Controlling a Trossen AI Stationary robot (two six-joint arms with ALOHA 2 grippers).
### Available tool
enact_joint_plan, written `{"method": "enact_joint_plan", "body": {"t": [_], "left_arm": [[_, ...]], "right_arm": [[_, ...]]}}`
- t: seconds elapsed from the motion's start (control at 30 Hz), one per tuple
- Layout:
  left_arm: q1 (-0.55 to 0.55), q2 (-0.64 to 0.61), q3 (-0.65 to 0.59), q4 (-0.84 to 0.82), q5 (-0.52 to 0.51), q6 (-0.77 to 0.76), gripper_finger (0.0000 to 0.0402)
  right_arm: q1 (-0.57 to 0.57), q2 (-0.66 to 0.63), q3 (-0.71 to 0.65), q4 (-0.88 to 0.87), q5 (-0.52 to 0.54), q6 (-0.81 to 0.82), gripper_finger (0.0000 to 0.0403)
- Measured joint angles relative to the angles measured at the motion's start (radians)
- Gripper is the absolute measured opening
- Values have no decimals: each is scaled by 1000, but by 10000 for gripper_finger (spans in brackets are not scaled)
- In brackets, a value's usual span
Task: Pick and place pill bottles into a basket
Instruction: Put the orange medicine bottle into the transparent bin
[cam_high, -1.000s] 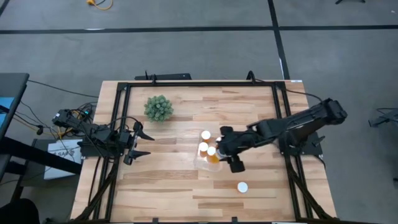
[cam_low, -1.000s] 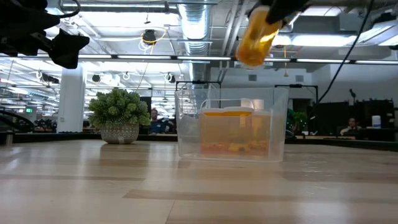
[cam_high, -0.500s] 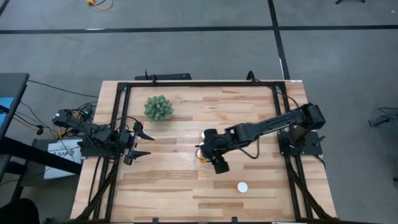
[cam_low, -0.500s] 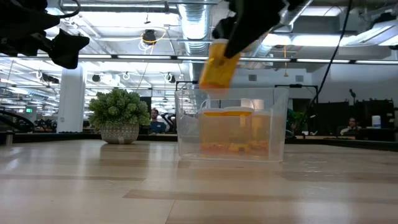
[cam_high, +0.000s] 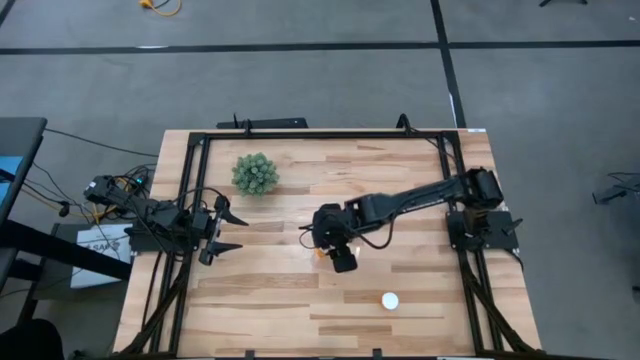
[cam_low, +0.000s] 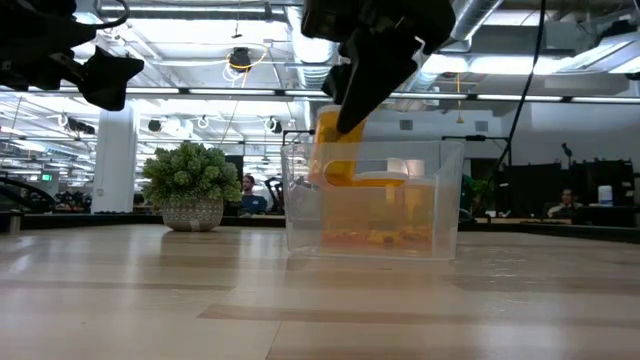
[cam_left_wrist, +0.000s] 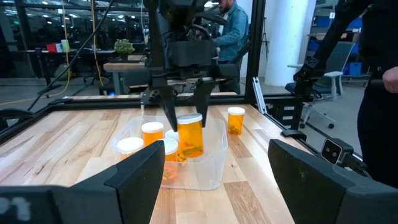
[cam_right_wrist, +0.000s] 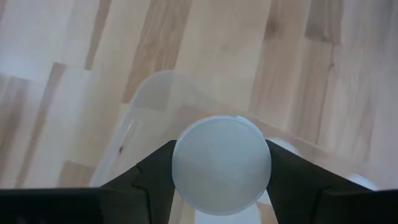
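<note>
bottle (cam_left_wrist: 190, 135) | clamped in right gripper (cam_left_wrist: 185, 111) (upright) | over basket (cam_left_wrist: 208, 168)

— What sort of place am I working in?

— A robotics lab set inside a large open-plan office. My wooden table (cam_high: 300, 290) is bolted into a black metal frame (cam_high: 320, 135), with cables (cam_high: 90, 150) trailing off it across grey floor (cam_high: 300, 60) marked with dark lines.

— And beyond the table?

— Looking level across it, I see exposed silver ducts (cam_low: 310, 40) and strip lights under an open ceiling, a white column (cam_low: 115, 150), and rows of desks with monitors. A person (cam_low: 247, 192) sits far behind the table; another in a denim jacket (cam_left_wrist: 231, 31) stands past its far edge, near an office chair (cam_left_wrist: 329, 62).
</note>
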Motion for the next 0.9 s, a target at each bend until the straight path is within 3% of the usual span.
{"method": "enact_joint_plan", "body": {"t": [0.27,0.53,0.77,0.9], "left_arm": [[0,0,0,0,0,0,277],[0,0,0,0,0,0,277],[0,0,0,0,0,0,277],[0,0,0,0,0,0,277]], "right_arm": [[-11,1,0,-36,-15,-20,221],[-4,35,-1,-21,-51,-19,195],[-5,48,-2,-1,-52,-19,231],[-5,48,-2,37,-52,-19,210]]}}
